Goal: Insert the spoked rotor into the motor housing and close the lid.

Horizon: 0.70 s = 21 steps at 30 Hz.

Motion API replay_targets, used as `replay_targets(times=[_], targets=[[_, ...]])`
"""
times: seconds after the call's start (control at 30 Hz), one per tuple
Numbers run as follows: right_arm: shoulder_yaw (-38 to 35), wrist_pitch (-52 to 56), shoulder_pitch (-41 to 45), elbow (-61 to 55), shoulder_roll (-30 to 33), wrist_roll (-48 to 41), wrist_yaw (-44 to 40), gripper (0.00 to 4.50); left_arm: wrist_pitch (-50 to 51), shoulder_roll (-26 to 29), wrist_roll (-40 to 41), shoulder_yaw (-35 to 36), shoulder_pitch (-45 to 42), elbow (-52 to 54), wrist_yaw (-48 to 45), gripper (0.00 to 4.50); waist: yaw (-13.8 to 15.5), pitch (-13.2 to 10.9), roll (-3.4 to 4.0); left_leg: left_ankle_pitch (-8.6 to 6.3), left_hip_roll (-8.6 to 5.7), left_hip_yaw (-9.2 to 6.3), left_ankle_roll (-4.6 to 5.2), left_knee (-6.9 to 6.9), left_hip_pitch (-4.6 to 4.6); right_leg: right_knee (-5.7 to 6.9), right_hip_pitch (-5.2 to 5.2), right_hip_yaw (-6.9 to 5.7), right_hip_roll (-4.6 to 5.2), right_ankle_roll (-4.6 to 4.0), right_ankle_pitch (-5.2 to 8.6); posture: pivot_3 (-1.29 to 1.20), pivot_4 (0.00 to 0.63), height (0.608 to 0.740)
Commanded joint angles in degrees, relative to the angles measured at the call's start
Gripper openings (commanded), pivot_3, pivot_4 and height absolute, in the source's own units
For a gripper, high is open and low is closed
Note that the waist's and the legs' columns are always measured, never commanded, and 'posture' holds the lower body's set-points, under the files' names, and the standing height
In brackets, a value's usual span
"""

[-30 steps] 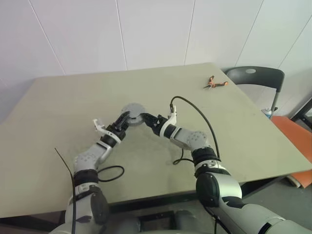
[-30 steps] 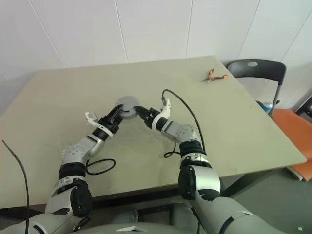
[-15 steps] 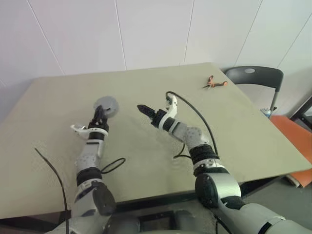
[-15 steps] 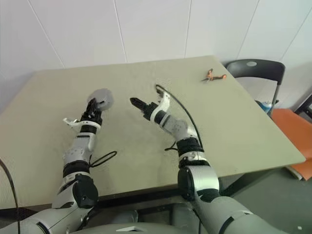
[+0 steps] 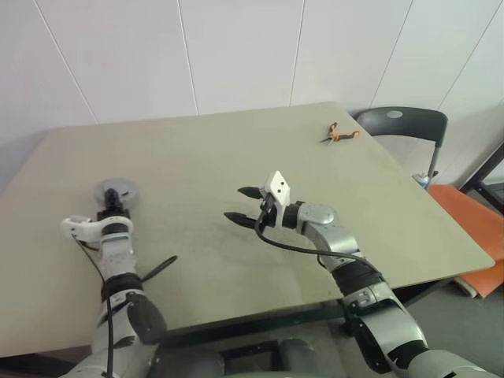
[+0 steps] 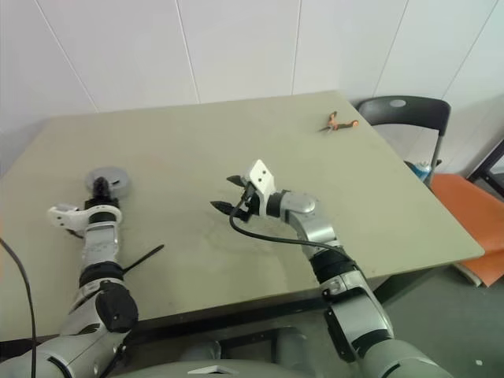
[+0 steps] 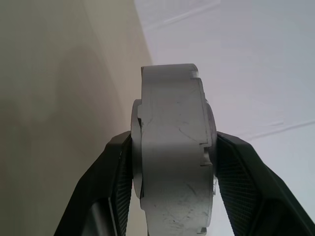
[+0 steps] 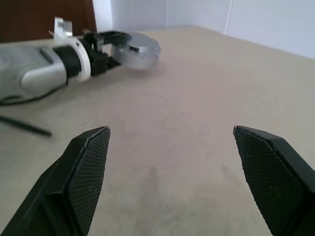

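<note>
No lettering, label, brand mark or number can be read anywhere in these views; nothing on the table (image 5: 236, 157) carries legible print.

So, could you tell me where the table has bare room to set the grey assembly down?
Most of the table is bare: the broad stretch between the left hand, gripping the grey assembly, and the open right hand, and the far middle. The only clutter is the orange pliers at the far right corner.
</note>
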State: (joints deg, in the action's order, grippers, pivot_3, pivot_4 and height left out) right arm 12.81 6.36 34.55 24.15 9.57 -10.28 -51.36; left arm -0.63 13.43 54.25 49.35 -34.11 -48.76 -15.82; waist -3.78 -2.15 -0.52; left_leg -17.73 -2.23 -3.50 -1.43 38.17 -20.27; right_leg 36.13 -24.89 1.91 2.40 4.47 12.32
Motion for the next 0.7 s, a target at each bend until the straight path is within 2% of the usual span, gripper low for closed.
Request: replay_targets(times=[0.03, 0.2, 0.37, 0.53, 0.57, 0.7], targets=[[0.04, -1.20, 1.08, -2.03, -0.27, -0.01, -0.93, 4.19, -2.78, 3.84, -1.43, 0.33, -1.70, -2.52, -2.36, 2.24, 0.19, 0.01, -0.03, 0.00, -0.01, -0.01, 0.00, 0.01, 0.02, 0.00, 0.03, -0.01, 0.02, 0.00, 0.00, 0.00, 0.000, 0.740], [1.17, -1.33, 0.84, -2.76, -0.19, 1.12, -1.57, 4.19, -4.43, 5.89, -3.02, 0.16, -2.83, -7.63, -2.05, 2.24, 1.18, 0.03, -0.05, 0.00, -0.07, -0.02, 0.01, 0.02, 0.01, -0.03, 0.06, -0.04, 0.05, 0.00, 0.00, 0.00, 0.000, 0.740], [0.90, -1.52, 1.48, -1.96, 0.05, 1.40, -1.41, 4.19, -3.39, 4.76, -4.23, -0.97, -2.34, -6.57, -1.20, 2.24, 1.28, 0.03, -0.05, 0.00, -0.05, -0.04, 0.00, 0.01, 0.02, -0.02, 0.06, -0.05, 0.08, 0.00, 0.00, 0.00, 0.000, 0.740], [0.51, -2.27, 2.34, -0.11, 0.60, 2.30, -0.95, 4.19, -1.30, 2.44, -6.76, -3.11, 1.51, -1.34, 5.01, 2.24, 1.32, 0.04, -0.06, 0.00, -0.06, -0.04, 0.00, 0.01, 0.03, -0.02, 0.08, -0.05, 0.12, 0.00, -0.01, 0.00, 0.000, 0.740], [0.43, -2.59, 2.58, 0.37, 0.67, 2.52, -0.91, 4.23, -0.64, 1.35, -7.41, -3.70, 2.97, 1.31, 7.41, 2.88, 1.28, 0.05, -0.05, 0.00, -0.06, -0.04, 0.00, 0.01, 0.05, -0.02, 0.09, -0.05, 0.13, 0.00, -0.01, 0.00, 0.000, 0.740], [0.13, -3.66, 3.69, 2.36, 0.84, 2.78, -1.12, 4.23, 8.10, -5.76, -7.71, -6.31, 10.56, 19.71, 25.20, 4.05, 1.16, 0.08, -0.01, -0.01, -0.07, 0.01, 0.01, -0.02, 0.27, -0.03, 0.27, 0.03, 0.16, 0.00, -0.01, 0.00, 0.000, 0.740]])
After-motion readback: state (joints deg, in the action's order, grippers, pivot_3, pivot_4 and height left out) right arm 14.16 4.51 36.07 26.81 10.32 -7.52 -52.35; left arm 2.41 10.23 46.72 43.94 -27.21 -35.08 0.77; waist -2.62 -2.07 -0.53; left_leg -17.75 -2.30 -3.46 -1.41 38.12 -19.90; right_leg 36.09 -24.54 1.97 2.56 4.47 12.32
